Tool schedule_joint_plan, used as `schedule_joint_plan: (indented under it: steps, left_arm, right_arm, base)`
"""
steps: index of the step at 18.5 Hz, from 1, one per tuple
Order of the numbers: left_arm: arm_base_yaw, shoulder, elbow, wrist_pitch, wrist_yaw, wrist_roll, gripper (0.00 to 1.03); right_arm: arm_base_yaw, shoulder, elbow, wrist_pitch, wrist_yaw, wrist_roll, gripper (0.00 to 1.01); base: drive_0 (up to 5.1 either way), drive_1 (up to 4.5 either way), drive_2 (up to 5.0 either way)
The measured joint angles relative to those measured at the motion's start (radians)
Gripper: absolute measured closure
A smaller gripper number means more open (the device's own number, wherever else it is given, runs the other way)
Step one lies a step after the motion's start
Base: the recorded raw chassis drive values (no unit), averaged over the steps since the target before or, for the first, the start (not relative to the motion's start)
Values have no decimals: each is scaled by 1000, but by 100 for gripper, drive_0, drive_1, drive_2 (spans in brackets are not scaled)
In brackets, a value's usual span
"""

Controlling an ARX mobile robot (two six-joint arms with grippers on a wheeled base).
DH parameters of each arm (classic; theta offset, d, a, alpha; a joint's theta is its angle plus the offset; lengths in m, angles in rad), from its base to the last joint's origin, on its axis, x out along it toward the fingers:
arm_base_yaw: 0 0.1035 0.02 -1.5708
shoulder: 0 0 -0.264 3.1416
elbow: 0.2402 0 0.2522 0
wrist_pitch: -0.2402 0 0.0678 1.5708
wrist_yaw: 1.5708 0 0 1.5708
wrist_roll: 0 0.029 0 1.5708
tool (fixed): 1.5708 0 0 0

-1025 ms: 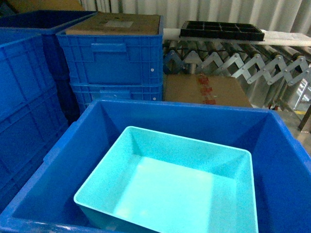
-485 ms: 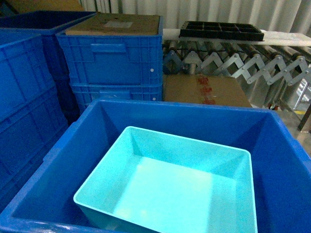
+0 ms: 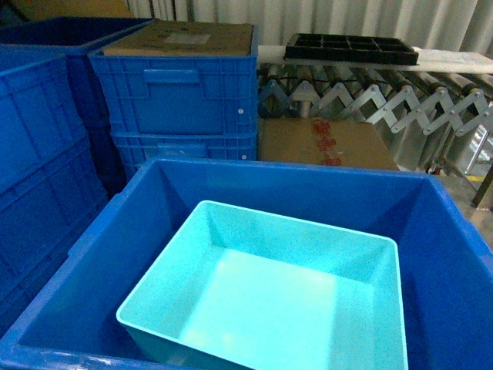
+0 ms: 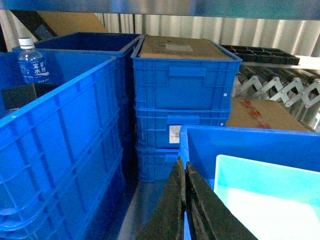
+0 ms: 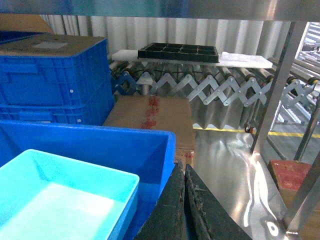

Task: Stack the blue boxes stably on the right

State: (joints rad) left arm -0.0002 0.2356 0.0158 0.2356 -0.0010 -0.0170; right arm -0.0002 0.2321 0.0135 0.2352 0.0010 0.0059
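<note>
Both grippers have their jaws pressed together on nothing: the left gripper (image 4: 184, 172) sits at 6 o'clock in its wrist view, just outside the large dark blue bin's (image 3: 269, 179) near-left corner, and the right gripper (image 5: 183, 175) at 6 o'clock in its own, beside that bin's right wall. Inside the bin, toward 5 o'clock in the head view, 1 turquoise tub (image 3: 269, 308) sits slightly tilted. At 11 o'clock stand stacked ribbed crates (image 3: 181, 100), with a cardboard carton (image 3: 327, 145) at 1 o'clock.
</note>
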Motion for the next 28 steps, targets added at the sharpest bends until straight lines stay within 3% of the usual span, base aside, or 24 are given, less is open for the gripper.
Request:
schedule_joint_plan:
  steps: [5,6,7,12,13,14,23,24,28]
  left_arm:
    - [0,-63,0,-61,0,0,101]
    - [0,-98,1,-113,-1,0,101]
    - [0,-201,0,-251,-3,0,101]
    - [0,-225,0,-237,0,0,101]
    - [0,-225,0,-240,-1,0,97]
    - [0,-225,0,-240,1,0,88]
    - [0,-225,0,-240,0,1,3]
    - [0,-225,0,-240,0,1,5]
    - [0,-225,0,-240,0,1,5]
  right_arm:
    - [0,-60,0,-63,0,0,100]
    - [0,-102,0,-124,0,0,100]
    - [0,-206,0,-247,0,0,100]
    - [0,-227,0,-241,-2,0,100]
    - [0,-227,0,-240,-1,0,100]
    - [0,-227,0,-240,-2,0,94]
    - [0,-227,0,-240,-2,0,4]
    - [0,-227,0,-240,-2,0,1]
    - [0,-227,0,-240,-2,0,3]
  base:
    - [0,0,0]
    - [0,0,0]
    - [0,0,0]
    - [0,0,0]
    - [0,0,0]
    - [0,0,0]
    - [0,0,0]
    - [0,0,0]
    - [0,0,0]
